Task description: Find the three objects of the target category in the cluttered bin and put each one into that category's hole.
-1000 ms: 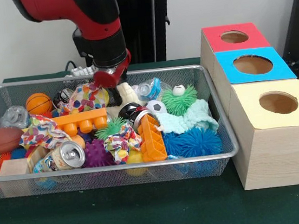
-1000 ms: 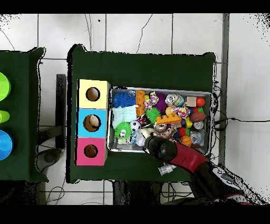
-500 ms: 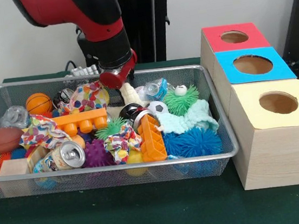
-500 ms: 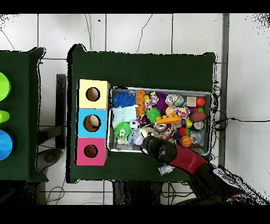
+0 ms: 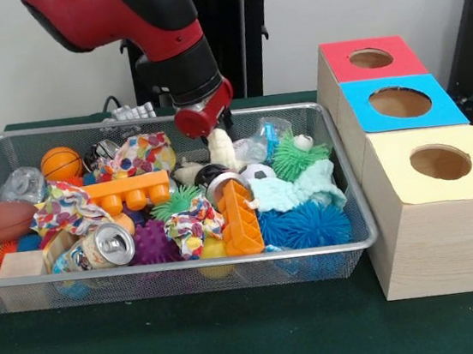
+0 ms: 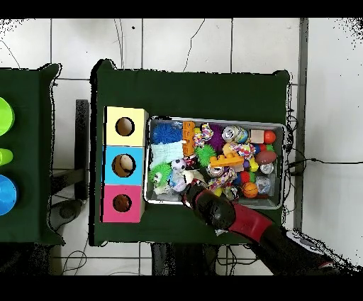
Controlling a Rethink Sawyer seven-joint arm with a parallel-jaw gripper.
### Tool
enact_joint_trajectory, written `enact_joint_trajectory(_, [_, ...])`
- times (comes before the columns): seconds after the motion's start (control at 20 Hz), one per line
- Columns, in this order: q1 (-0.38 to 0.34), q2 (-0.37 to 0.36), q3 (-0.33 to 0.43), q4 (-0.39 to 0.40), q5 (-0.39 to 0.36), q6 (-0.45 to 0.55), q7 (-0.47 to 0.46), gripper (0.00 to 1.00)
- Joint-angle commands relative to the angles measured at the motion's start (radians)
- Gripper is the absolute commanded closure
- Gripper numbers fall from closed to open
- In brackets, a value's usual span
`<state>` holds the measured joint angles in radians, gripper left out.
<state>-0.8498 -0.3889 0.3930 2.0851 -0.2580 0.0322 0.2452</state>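
My gripper (image 5: pixel 217 138) hangs over the back middle of the wire bin (image 5: pixel 187 266), under the red arm's wrist (image 5: pixel 204 116). It looks shut on a cream-coloured soft toy (image 5: pixel 221 150), which dangles just above the clutter. Around it lie a soccer ball (image 5: pixel 258 173), a green spiky ball (image 5: pixel 290 157) and clear plastic wrap (image 5: pixel 264 135). In the overhead view the arm (image 6: pixel 216 209) covers the gripper at the bin's lower edge. To the right stand the three boxes with holes: red (image 5: pixel 369 59), blue (image 5: pixel 400 102), yellow (image 5: pixel 439 162).
The bin also holds two orange blocks (image 5: pixel 130 192) (image 5: pixel 240 220), a drinks can (image 5: pixel 107 245), a basketball (image 5: pixel 60 162), a brown football (image 5: pixel 2 221), a blue spiky ball (image 5: pixel 307 224), a mint cloth (image 5: pixel 294 189) and a wooden block (image 5: pixel 23 277).
The gripper has moved to the right along the back of the bin, and the cream toy has travelled with it. The green spiky ball and plastic wrap have shifted slightly.
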Motion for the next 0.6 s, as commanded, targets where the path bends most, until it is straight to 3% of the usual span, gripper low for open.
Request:
enact_joint_trajectory(0.05, [-0.042, 0.108, 0.225, -0.011, -0.089, -0.134, 0.239, 0.00])
enact_joint_trajectory(0.1, [-0.040, 0.107, 0.229, -0.010, -0.093, -0.130, 0.241, 0.00])
enact_joint_trajectory(0.15, [-0.040, 0.106, 0.228, -0.010, -0.094, -0.124, 0.254, 1.00])
enact_joint_trajectory(0.25, [-0.072, 0.139, 0.262, -0.005, -0.094, -0.128, 0.260, 1.00])
enact_joint_trajectory(0.35, [-0.035, 0.119, 0.240, -0.016, -0.114, -0.148, 0.254, 1.00])
enact_joint_trajectory(0.6, [-0.071, 0.186, 0.324, -0.003, -0.114, -0.201, 0.298, 1.00])
